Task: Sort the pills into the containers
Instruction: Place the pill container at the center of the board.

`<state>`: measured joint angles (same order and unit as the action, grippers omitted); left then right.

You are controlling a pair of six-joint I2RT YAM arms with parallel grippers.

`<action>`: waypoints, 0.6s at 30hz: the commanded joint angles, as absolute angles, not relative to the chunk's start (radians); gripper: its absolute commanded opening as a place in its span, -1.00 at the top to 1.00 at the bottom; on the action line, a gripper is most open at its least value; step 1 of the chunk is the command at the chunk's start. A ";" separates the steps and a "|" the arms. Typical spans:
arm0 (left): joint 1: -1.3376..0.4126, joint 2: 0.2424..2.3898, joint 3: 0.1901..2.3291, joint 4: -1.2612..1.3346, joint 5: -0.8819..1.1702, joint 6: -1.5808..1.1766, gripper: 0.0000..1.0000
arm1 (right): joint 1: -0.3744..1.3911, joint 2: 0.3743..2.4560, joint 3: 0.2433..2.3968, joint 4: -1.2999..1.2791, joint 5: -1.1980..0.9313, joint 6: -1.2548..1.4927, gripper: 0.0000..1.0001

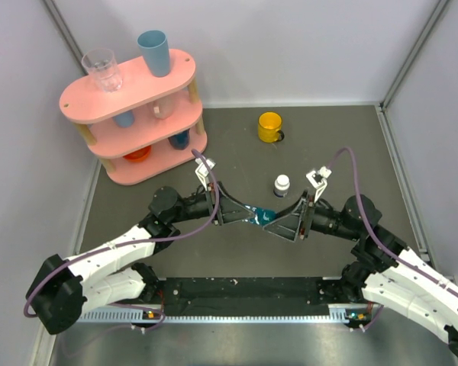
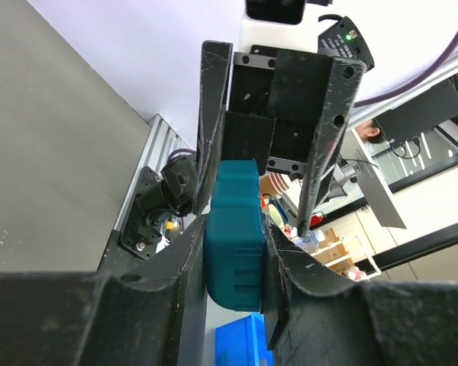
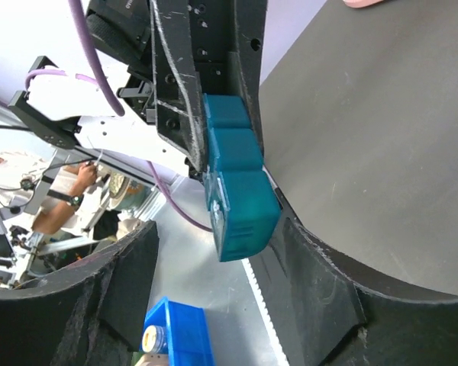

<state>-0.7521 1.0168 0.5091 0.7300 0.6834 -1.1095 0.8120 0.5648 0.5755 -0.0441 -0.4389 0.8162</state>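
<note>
Upper left of the top view: pink rack [image 1: 130,114] with cups, not involved.

Centre, slightly left: left claw [image 1: 249,216] is clamped on the pill box [image 1: 266,215], holding it off the tabletop [image 1: 328,152] at frame centre. In the left wrist view its pads press the two long side walls at one end of the strip, and the other end sticks out free.

Handling, my read:
- Small plastic strip, so light. Weight is no issue.
- Rigid shell, so it should take a firm pinch across the side walls without flexing.
- Smooth surface on hard pads, so it could slip or pivot if gripped only at the tip.
- The lids look closed in the right wrist view, though I can't see the latches clearly. Those are the weak part, so don't squeeze top to bottom.
- Best hold is across the narrow width, at an end compartment, leaving the lid faces exposed.

No pills are visible in any view.

Just right of the box and higher in the frame: yellow mug [image 1: 269,126] and white bottle [image 1: 282,184], both standing well apart from the claws.

Right of centre: right claw [image 1: 275,221] faces the left one with its jaws apart. Its fingers [image 3: 320,282] flank the free end of the box, with a gap showing on both sides, so it has no grip on it.
</note>
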 commanded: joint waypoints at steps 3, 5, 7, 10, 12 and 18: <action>-0.747 1.002 0.492 0.765 0.667 -1.097 1.00 | 0.822 0.538 0.606 -0.044 -0.423 0.776 -0.41; -0.746 0.997 0.492 0.726 0.663 -1.075 1.00 | 0.822 0.532 0.632 -0.089 -0.373 0.755 -0.45; -0.744 0.983 0.492 0.658 0.649 -1.014 1.00 | 0.822 0.516 0.656 -0.185 -0.313 0.713 -0.48; -0.742 0.939 0.500 0.476 0.572 -0.880 1.00 | 0.822 0.506 0.709 -0.317 -0.201 0.660 -0.49; -0.742 0.930 0.508 0.325 0.476 -0.780 1.00 | 0.822 0.506 0.732 -0.353 -0.152 0.641 -0.50; -0.712 1.043 0.460 0.369 0.377 -0.678 1.00 | 0.822 0.483 0.727 -0.400 -0.111 0.652 -0.51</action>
<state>-0.7315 0.9710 0.4850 0.3664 0.4770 -0.8062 0.8154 0.5034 0.6968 -0.3424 -0.1818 0.6720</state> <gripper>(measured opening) 0.331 0.751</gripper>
